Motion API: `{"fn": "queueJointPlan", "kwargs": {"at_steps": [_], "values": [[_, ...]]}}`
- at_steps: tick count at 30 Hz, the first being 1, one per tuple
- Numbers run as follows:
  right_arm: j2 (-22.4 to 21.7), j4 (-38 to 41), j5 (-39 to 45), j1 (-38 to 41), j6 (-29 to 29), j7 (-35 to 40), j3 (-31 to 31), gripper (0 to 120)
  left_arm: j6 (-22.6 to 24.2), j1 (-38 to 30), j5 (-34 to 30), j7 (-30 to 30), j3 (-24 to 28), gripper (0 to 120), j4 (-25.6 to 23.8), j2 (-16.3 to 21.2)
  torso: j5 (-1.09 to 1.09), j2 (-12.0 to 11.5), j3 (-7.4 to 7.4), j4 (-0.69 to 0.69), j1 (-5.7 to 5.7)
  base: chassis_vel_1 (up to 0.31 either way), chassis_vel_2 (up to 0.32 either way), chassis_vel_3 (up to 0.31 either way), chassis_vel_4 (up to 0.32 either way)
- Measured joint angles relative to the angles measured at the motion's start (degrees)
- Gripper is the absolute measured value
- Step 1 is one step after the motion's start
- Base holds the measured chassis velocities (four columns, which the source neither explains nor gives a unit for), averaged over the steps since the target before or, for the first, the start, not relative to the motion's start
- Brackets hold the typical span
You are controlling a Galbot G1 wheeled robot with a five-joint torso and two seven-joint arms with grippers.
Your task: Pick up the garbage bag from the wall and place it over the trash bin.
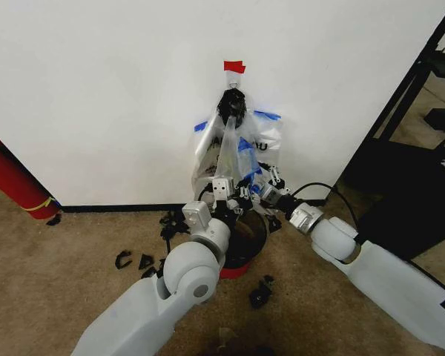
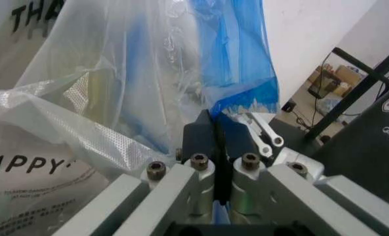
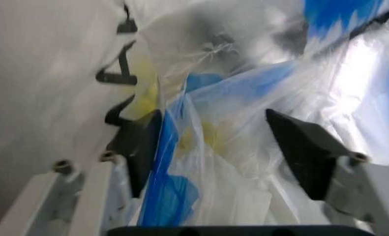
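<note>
White wall (image 1: 96,89) is filling the backdrop, with its black baseboard (image 1: 111,208) running along the carpet. We are looking at the garbage bag (image 1: 233,152), thin clear plastic with blue patches, hanging from a hook under a red tape strip (image 1: 234,67), bunched against a printed bag (image 2: 23,196) behind it. Directly below, the trash bin (image 1: 245,256) is sitting on the floor, black inside and red at its base.

We are holding the left gripper (image 2: 215,135) pinched shut on the garbage bag's lower film, while the right gripper (image 3: 221,147) is standing with its jaws spread wide, plastic bulging between them but not clamped.

We are judging the main risk to be the film tearing or stretching if the bag is pulled while it is hanging on the hook. The printed bag may also come along, since the two are lying pressed together. With one pinch only, the mouth may not be opening over the bin.
</note>
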Motion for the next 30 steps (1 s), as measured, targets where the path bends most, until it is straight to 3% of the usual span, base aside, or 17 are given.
{"fn": "queueJointPlan", "kwargs": {"at_steps": [16,22,28,30], "values": [[1.97,0.0,0.65,-2.92,-1.18,2.23,1.99,0,0.05,0.19,-0.29,-0.19,0.06,0,-0.24,0.74,0.0,0.0,0.0,0.0,0.0,0.0,0.0,0.0,0.0],[3.59,0.57,4.73,-5.44,-0.35,4.21,4.43,0,-0.07,0.7,-0.39,-0.24,-1.05,0,0.19,0.49,0.0,0.0,0.0,0.01,0.0,0.0,0.0,0.0,0.0],[6.31,4.85,19.85,-10.47,1.02,6.87,8.65,0,-0.35,2.16,-1.57,-0.5,-4.28,0,-0.03,0.47,0.0,0.0,0.0,0.01,0.0,0.0,0.0,0.0,0.0],[8.13,8.02,28.91,-13.09,0.74,8.5,10.47,0,-0.49,2.78,-2.14,-0.79,-5.45,0,-0.79,0.1,-0.01,0.0,0.0,0.01,0.0,0.0,0.0,0.0,0.0]]}}
